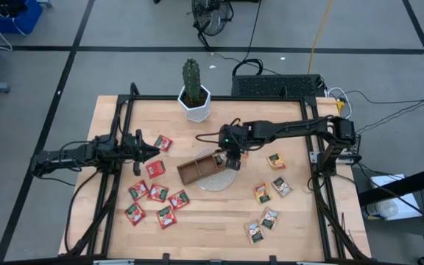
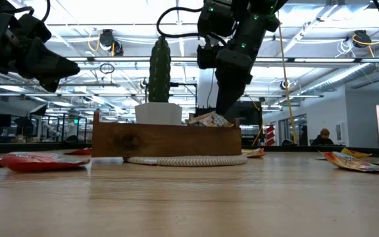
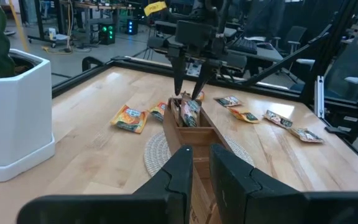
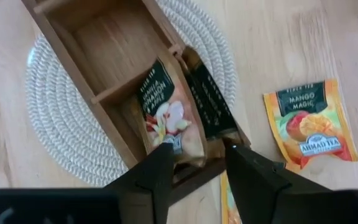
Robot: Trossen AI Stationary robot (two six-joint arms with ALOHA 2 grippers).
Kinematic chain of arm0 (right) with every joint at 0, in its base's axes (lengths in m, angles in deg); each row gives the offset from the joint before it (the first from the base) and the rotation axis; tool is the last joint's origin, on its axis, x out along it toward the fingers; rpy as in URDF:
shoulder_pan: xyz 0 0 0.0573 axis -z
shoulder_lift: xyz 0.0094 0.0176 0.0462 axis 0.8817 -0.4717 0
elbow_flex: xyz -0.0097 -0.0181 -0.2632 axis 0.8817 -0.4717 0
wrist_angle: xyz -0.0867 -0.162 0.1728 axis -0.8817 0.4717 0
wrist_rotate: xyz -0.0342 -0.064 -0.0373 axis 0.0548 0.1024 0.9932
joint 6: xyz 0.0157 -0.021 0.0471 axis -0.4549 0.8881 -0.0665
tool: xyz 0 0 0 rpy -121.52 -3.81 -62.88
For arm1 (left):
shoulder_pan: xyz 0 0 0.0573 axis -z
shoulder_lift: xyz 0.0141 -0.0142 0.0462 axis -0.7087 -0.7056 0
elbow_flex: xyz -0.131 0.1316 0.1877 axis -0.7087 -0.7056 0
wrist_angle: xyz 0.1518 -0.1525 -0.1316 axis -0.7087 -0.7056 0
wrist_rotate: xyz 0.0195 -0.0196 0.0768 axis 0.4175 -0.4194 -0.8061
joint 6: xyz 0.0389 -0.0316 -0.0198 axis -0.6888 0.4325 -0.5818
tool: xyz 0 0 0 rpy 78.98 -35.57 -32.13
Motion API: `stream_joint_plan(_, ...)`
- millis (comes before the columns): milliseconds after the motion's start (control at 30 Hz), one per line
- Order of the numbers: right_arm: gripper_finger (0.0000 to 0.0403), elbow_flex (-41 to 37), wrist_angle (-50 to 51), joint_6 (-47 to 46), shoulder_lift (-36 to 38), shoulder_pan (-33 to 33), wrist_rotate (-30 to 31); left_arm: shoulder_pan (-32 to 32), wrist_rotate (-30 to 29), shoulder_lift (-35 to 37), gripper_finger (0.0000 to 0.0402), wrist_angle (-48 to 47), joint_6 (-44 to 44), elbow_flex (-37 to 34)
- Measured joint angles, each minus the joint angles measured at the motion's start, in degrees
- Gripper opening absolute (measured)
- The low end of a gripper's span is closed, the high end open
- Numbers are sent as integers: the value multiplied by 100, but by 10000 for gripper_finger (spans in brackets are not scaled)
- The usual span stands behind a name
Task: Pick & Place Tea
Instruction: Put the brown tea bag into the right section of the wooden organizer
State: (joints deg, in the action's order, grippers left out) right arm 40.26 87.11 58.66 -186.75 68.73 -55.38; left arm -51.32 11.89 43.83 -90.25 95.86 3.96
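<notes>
Evidently the right gripper [image 4: 196,163] hung over the end compartment of the wooden tray [image 1: 190,172], fingers parted on either side of a vanilla-cinnamon tea sachet [image 4: 168,116] standing upright there, probably so it slotted in. The left gripper [image 1: 148,150] waited, fingers nearly together, above the red sachets [image 1: 155,193].

overhead; table-level; wrists share tray [image 3: 188,124]

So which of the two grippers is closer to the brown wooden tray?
The right gripper hangs right over the brown wooden tray; the left gripper waits off to the tray's side.
</notes>
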Motion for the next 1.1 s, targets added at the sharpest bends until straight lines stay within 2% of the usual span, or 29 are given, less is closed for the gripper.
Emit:
stream_joint_plan(67, 120, 0, -95, 0, 0, 0, -20, 2, 0, 0, 58, 0, 0, -1)
stream_joint_plan(200, 92, -2, -238, -4, 2, 28, -426, 0, 0, 0, 58, 0, -1, 0)
stream_joint_plan(433, 11, -4, -125, -2, 2, 28, -449, 2, 0, 0, 58, 0, -1, -2)
stream_joint_plan(767, 1, -11, -138, -131, 175, -174, -385, 2, 0, 0, 58, 0, 1, 0)
stream_joint_plan(967, 0, -11, -150, -335, 545, -614, 417, 1, 0, 0, 58, 0, -1, -2)
stream_joint_plan(1100, 0, -313, -764, -361, 810, -1132, 1552, -1, -2, 0, 58, -2, -1, -2)
